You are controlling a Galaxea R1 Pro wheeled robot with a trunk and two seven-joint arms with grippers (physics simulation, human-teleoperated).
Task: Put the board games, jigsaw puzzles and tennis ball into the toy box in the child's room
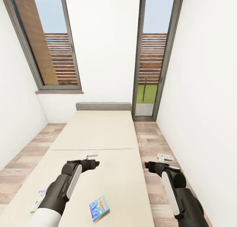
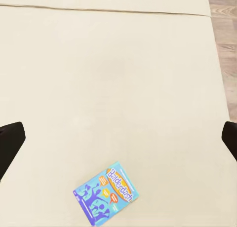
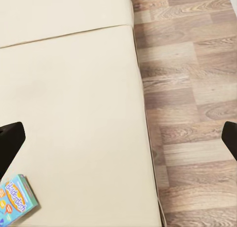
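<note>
A blue board game (image 1: 99, 208) lies flat on the cream bed (image 1: 98, 135), near its foot end. A second board game (image 1: 38, 200), pale with coloured print, lies at the bed's left edge, partly hidden behind my left forearm. My left gripper (image 1: 94, 159) hangs open over the middle of the bed, well beyond the blue box (image 2: 106, 191). My right gripper (image 1: 158, 161) is open above the floor just off the bed's right edge, and the blue box's corner (image 3: 15, 200) shows there too. The table, toy box, jigsaw puzzles and tennis ball are out of view.
A grey headboard (image 1: 103, 106) stands against the far white wall. A tall window (image 1: 49, 42) is at the left and a glass door (image 1: 153, 65) at the right. Wood-plank floor (image 1: 154, 138) runs in a narrow strip between the bed and the right wall.
</note>
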